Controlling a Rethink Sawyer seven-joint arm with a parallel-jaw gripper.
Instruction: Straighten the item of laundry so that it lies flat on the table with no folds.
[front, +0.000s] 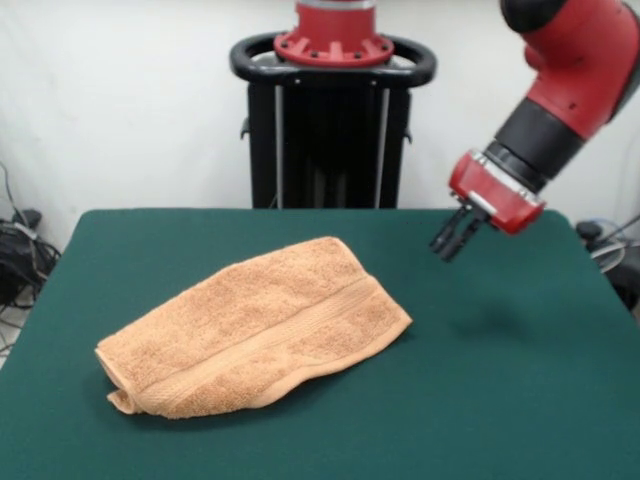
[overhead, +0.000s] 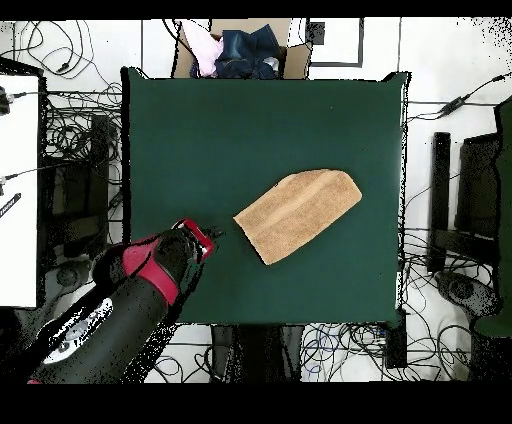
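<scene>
While the end effector hangs above bare green counter with its fingers pressed together and pinching nothing, the towel lies folded over well off to one side of it — apart, not touching. Open counter surrounds the end effector on every side. Beneath the fold the towel's lower layer is hidden, and its far corner bunches into a small curl.

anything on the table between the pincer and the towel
Nothing visible. The pincer hangs above bare green table, off the folded towel's banded end, and only open tabletop lies between them in both views.
</scene>
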